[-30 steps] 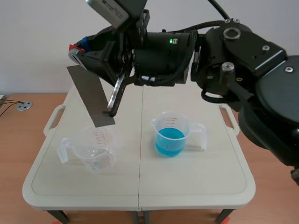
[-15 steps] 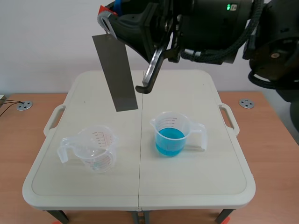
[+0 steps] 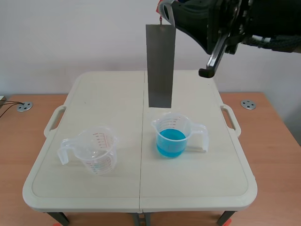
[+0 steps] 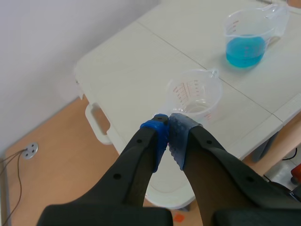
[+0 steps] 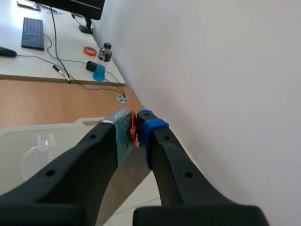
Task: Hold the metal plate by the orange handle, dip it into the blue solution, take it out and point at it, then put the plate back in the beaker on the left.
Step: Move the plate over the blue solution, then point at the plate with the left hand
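Over the white folding table, the right gripper is clamping the orange handle, with the metal plate hanging upright above the blue-solution beaker. Dip step is coming up: next move is looking like a shift further right, still high above the rim. Left gripper is sitting closed on nothing, empty beaker ahead of it.

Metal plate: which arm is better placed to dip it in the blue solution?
Right: the right claw is shut on the orange handle, the metal plate hanging upright just over the blue solution beaker. The left claw holds nothing.
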Robot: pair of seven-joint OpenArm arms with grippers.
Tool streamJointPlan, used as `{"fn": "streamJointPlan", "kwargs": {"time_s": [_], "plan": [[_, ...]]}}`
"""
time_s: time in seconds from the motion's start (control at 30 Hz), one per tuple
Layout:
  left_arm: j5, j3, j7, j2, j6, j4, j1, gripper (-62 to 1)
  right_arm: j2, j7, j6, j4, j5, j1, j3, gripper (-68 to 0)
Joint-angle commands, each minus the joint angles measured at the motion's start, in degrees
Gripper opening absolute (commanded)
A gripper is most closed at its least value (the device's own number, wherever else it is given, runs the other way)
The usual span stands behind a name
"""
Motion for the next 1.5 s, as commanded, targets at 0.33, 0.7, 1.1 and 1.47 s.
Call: {"fn": "streamJointPlan", "kwargs": {"time_s": [0.33,0.7,1.1,1.47], "plan": [[-0.76,10.45,3.82,-4.94,-0.17,0.35,-15.91,-57.8,5.27,0.57,0.31,0.44,2.51,0.2,3.67,-66.3],[-0.74,25.38,15.45,-5.03,-0.44,0.13,-34.03,-57.8,5.33,2.14,0.31,-3.76,2.19,0.26,3.72,-66.4],[-0.76,39.93,17.42,-4.66,-0.46,-11.21,-50.23,-57.8,5.27,8.59,0.31,-8.39,-2.78,0.57,3.69,-66.4],[2.12,50.47,17.55,0.42,-0.59,-23.47,-62.38,-57.8,5.18,11.61,0.31,-8.81,-5.75,0.57,2.1,-66.4]]}}
